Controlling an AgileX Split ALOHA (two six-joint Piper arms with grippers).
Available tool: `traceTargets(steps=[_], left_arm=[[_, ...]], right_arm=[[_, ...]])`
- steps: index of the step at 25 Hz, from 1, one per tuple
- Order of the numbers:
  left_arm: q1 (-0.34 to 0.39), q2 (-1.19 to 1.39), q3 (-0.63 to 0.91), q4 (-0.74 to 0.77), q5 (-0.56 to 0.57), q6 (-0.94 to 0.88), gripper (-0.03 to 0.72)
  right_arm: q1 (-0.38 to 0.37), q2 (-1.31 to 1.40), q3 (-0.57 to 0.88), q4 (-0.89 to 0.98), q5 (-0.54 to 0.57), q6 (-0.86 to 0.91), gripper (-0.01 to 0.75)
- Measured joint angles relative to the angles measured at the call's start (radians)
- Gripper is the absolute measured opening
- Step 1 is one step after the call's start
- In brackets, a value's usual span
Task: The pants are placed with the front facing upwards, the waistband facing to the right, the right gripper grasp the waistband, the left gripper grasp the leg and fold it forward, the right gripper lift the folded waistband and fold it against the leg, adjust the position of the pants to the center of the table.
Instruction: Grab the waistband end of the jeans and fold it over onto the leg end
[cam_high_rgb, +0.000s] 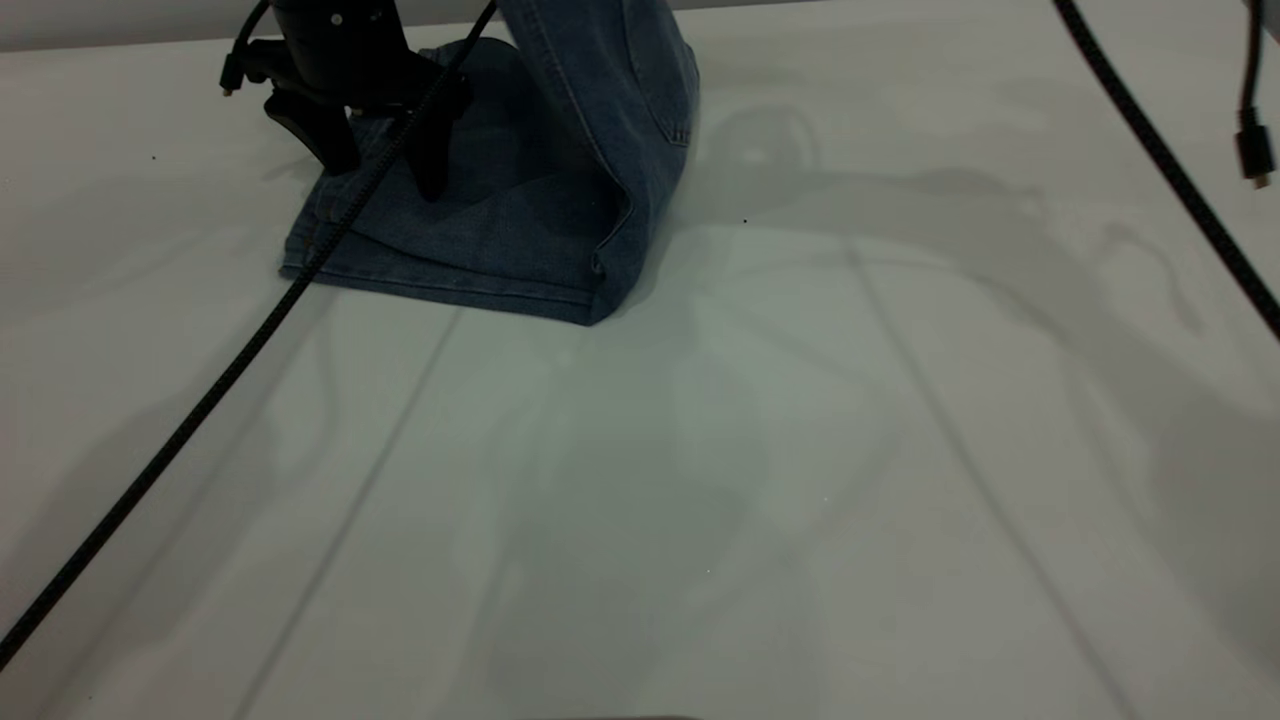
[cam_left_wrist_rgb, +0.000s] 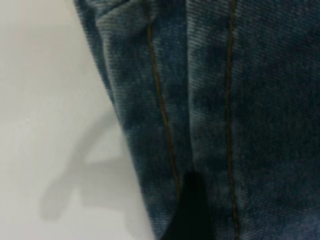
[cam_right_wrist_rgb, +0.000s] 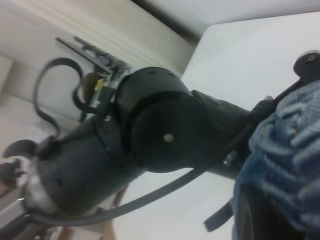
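Left pincer (cam_high_rgb: 385, 165) spread open, pinning pants (cam_high_rgb: 520, 210) at 11 o'clock; waistband (cam_right_wrist_rgb: 290, 150) lifted for folding, right pincer's grip unseen.

Close against the right gripper's camera, the ruched blue denim of the waistband (cam_right_wrist_rgb: 287, 150) fills one side, a dark fingertip (cam_right_wrist_rgb: 255, 220) lying against it. Farther off, the left arm (cam_right_wrist_rgb: 150, 135), black and rounded, stands over the white table (cam_right_wrist_rgb: 240, 55), a black cable (cam_right_wrist_rgb: 145, 200) looping beneath it.

You are at a lab bench: bare white table (cam_high_rgb: 800, 450), braided black cable (cam_high_rgb: 170, 455) trailing toward 7 o'clock.
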Motion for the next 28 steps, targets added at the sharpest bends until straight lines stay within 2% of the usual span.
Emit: traceTargets(steps=[4, 8, 14, 21, 24, 28], left_arm=[[0.005, -0.010, -0.085, 0.001, 0.110, 0.014, 0.577], [0.023, -0.063, -0.220, 0.076, 0.236, 0.021, 0.577], [0.066, -0.130, -0.402, 0.179, 0.248, 0.011, 0.577], [0.071, -0.146, -0.476, 0.149, 0.248, 0.008, 0.577], [0.071, -0.146, -0.476, 0.100, 0.248, 0.008, 0.577], [0.071, -0.146, -0.478, 0.054, 0.248, 0.008, 0.577]], right_arm=[[0.015, 0.000, 0.000, 0.008, -0.053, -0.026, 0.078], [0.022, 0.004, 0.000, 0.015, -0.088, -0.055, 0.078], [0.046, 0.032, 0.000, 0.021, -0.129, -0.080, 0.078], [0.130, 0.110, 0.000, 0.028, -0.162, -0.148, 0.090], [0.164, 0.126, 0.000, 0.030, -0.215, -0.155, 0.148], [0.176, 0.148, 0.000, 0.036, -0.237, -0.150, 0.364]])
